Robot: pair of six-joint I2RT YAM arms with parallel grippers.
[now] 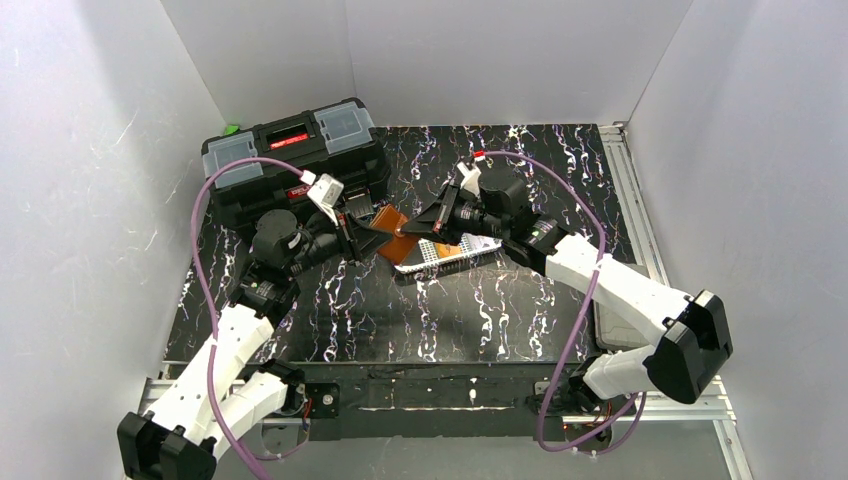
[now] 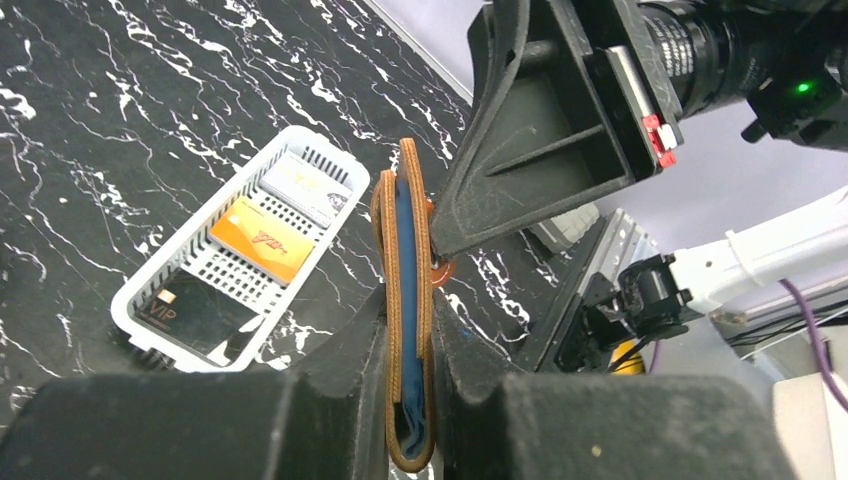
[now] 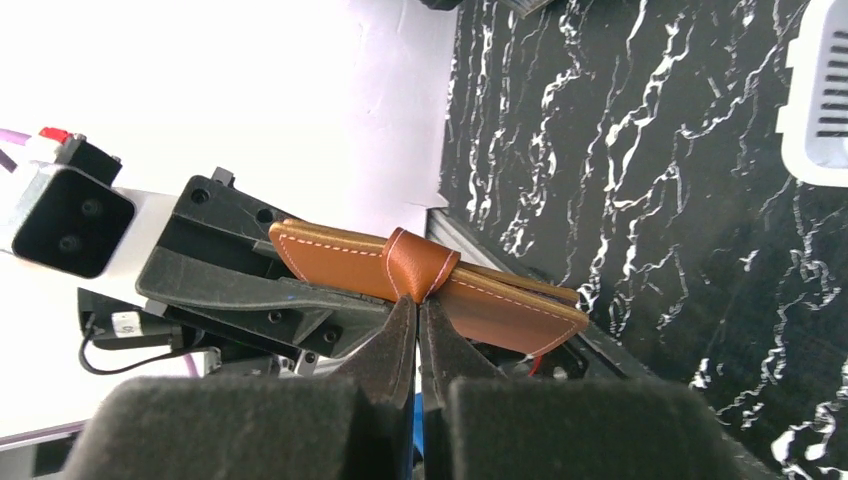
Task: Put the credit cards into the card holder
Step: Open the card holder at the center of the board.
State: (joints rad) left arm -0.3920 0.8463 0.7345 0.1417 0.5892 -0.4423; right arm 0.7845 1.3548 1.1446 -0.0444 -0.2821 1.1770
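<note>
The brown leather card holder point(image 1: 393, 238) is held above the table between both grippers. My left gripper point(image 2: 408, 318) is shut on the card holder point(image 2: 405, 250), which stands edge-on with its blue lining showing. My right gripper point(image 3: 418, 300) is shut, pinching the snap tab point(image 3: 421, 264) of the card holder point(image 3: 510, 308). In the top view the right gripper point(image 1: 420, 228) faces the left gripper point(image 1: 362, 236). The credit cards lie in a white basket point(image 2: 150, 285): a whitish one point(image 2: 305, 185), an orange one point(image 2: 262, 240) and a dark one point(image 2: 195, 312).
A big black toolbox point(image 1: 295, 160) stands at the back left, just behind the left gripper. The white slotted basket point(image 1: 452, 254) sits on the black marbled table under the right gripper; its corner shows in the right wrist view point(image 3: 820, 100). White walls enclose three sides.
</note>
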